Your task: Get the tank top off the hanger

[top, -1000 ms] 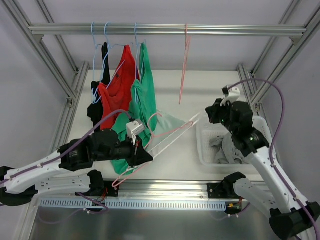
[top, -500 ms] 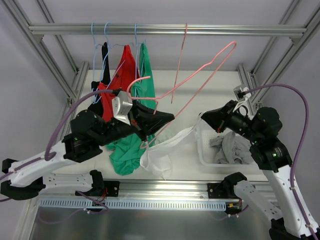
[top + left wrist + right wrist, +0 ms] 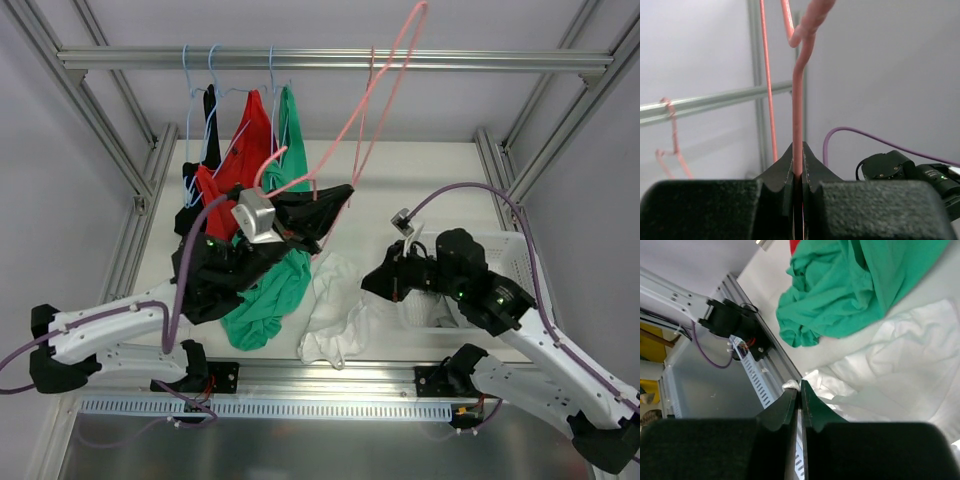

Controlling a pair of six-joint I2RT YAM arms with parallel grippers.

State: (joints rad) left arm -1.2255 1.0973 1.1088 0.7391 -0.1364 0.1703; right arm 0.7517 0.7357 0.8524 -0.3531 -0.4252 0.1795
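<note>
**Fig.** Pink hanger raised above a white tank top. The left fingers (image 3: 791, 165) are clenched on the wire of the pink hanger (image 3: 796, 115). The right fingers (image 3: 793, 402) are just starting to open and hold nothing; the scrap of white that shows at their tips is the white tank top (image 3: 335, 305) lying beyond them.

The tank top lies crumpled on the tabletop (image 3: 430, 190), below the left fingers and just beside the right ones. It seems free of the hanger, but whether a strap is snagged cannot be told. Its long axis runs from under the left fingers toward the near edge. The hanger's long axis rises from the left fingers, up and to their right, toward the rail (image 3: 480, 60).

To finish well, draw hanger and cloth apart along the hanger's arm, not across it. Hold the cloth low so no strap hooks the wire, and stay clear of the green shirt (image 3: 855, 285) ahead of the right fingers.
</note>
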